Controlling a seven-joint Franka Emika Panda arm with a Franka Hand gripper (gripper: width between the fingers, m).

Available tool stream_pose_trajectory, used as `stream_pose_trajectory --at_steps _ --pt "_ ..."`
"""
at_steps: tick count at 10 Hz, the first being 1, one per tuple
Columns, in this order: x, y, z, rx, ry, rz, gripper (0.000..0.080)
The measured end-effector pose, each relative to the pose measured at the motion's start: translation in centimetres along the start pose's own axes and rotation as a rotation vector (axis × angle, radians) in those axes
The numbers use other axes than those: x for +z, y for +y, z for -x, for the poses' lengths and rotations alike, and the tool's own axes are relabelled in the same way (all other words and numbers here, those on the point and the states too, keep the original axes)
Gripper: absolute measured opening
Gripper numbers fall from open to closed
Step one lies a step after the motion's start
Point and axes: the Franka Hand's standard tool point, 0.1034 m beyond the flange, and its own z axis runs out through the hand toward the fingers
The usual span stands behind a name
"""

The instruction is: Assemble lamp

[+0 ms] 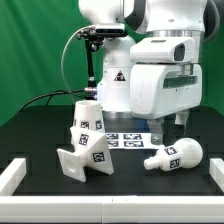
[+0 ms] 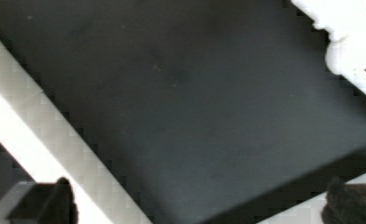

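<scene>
In the exterior view the tapered cone shade (image 1: 88, 118) stands upright on the black table. The angular base (image 1: 80, 160) is in front of it, touching or nearly so. The rounded bulb (image 1: 176, 156) lies on its side at the exterior view's right. My gripper (image 1: 169, 128) hangs above and just in front of the bulb, apart from it. In the wrist view the gripper (image 2: 194, 205) is open with only black table and parts of the white rim between the fingertips (image 2: 34, 200). A white tagged part (image 2: 349, 40) shows at the picture's edge; I cannot tell which part it is.
The marker board (image 1: 125, 140) lies flat between the shade and the bulb. The white robot pedestal (image 1: 112, 85) stands behind it. A white raised rim (image 1: 15, 178) borders the table; it also shows in the wrist view (image 2: 38, 120). Green backdrop behind.
</scene>
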Motion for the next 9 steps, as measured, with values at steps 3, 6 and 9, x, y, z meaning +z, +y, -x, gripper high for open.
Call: stream_pose_trajectory --at_steps 3,6,9 --pt "-2.3 3.0 2.2 0.105 0.011 0.033 0.0699" --pt "-4.3 4.6 4.0 0.353 -0.009 0.010 0.0699" --pt "-4.3 4.8 3.6 0.340 0.003 0.017 0.0699"
